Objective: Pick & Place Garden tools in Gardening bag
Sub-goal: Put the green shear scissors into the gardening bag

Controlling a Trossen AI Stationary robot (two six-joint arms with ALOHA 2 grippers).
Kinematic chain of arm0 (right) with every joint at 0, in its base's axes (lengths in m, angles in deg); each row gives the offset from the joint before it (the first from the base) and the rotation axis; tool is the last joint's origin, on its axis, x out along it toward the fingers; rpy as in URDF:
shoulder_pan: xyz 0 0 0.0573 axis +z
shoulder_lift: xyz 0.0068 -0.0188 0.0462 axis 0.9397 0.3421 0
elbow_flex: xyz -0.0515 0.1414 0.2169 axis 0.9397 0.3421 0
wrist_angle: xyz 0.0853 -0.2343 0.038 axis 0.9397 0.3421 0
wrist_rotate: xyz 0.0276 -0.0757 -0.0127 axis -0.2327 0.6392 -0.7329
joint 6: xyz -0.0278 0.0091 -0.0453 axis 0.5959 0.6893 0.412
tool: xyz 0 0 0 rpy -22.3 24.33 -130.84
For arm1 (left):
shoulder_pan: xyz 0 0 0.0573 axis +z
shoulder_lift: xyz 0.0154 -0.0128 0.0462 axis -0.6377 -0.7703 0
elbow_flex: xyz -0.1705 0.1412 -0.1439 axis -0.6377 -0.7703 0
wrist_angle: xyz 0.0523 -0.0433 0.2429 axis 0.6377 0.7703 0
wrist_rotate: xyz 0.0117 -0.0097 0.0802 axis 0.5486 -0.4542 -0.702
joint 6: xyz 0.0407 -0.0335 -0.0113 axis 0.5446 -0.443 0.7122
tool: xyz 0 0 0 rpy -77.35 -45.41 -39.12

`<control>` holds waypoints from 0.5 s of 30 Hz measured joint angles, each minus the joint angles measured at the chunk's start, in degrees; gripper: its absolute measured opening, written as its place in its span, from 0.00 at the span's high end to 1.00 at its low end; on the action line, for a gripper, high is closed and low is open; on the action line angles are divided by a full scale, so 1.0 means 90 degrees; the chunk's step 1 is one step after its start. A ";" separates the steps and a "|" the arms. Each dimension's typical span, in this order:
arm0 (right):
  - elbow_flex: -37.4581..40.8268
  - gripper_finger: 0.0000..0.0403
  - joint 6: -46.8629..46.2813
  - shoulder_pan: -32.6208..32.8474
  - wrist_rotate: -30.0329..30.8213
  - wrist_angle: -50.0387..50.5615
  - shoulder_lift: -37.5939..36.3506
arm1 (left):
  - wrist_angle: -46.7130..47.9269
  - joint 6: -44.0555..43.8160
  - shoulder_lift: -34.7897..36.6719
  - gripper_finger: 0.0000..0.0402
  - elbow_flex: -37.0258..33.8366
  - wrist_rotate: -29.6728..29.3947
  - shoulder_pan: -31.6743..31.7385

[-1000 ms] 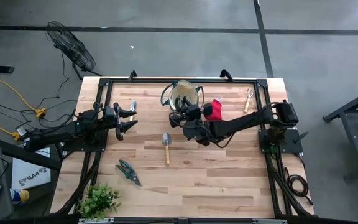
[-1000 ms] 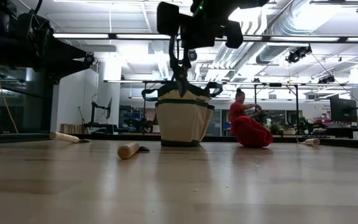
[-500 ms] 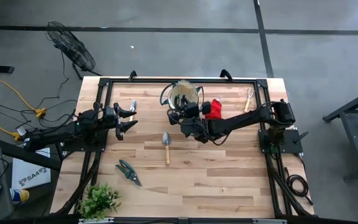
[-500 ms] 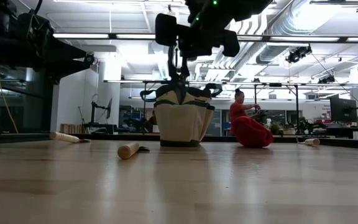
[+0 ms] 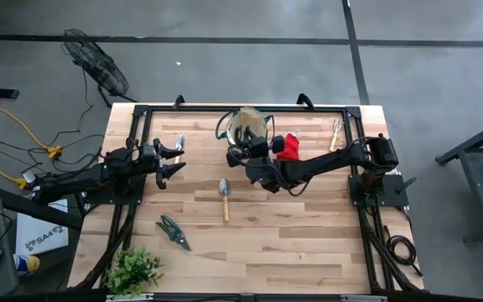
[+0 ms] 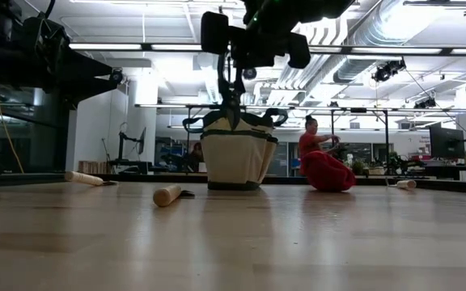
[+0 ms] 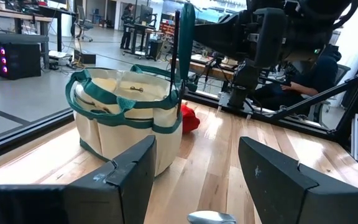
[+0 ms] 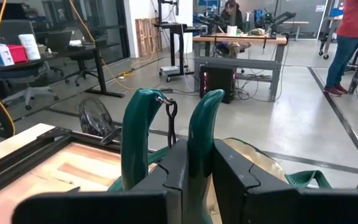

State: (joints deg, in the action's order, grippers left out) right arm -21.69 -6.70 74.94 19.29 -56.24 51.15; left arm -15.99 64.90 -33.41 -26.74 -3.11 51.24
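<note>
Green-handled pruning shears (image 8: 166, 140) sit clenched in my right fingers (image 8: 191, 180) above the beige canvas bag (image 5: 248, 128) at upper centre; misaligned, they catch its rim. Left fingers (image 5: 171, 160) released.

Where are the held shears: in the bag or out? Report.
Out. The right gripper clamps the shears handles-up above the bag; whether the tips enter, cannot tell.

The gardening bag (image 5: 248, 128), beige canvas with dark green trim, stands upright near the table's far edge. One pair of green-handled shears (image 8: 197, 134) is held upright above its mouth. The red bundle (image 5: 288, 148) lies just beside the bag. The trowel (image 5: 224, 195) lies mid-table. The second shears (image 5: 173, 231) lie toward the near-left corner. The hand fork (image 5: 336, 132) lies near the far-right corner.
</note>
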 joint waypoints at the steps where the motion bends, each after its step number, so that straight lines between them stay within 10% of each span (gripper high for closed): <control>1: 0.0000 0.91 0.0006 -0.0010 0.0007 -0.0007 0.0000 | 0.0000 0.0000 0.0000 0.44 0.0000 0.0000 0.0000; 15: 0.0000 0.91 0.0171 -0.0146 -0.0184 -0.0169 0.0000 | 0.0000 0.0000 0.0002 0.44 0.0000 -0.0002 -0.0001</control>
State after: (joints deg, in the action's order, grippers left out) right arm -21.69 -5.16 73.63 17.63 -57.76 51.15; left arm -15.99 64.90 -33.39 -26.74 -3.13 51.23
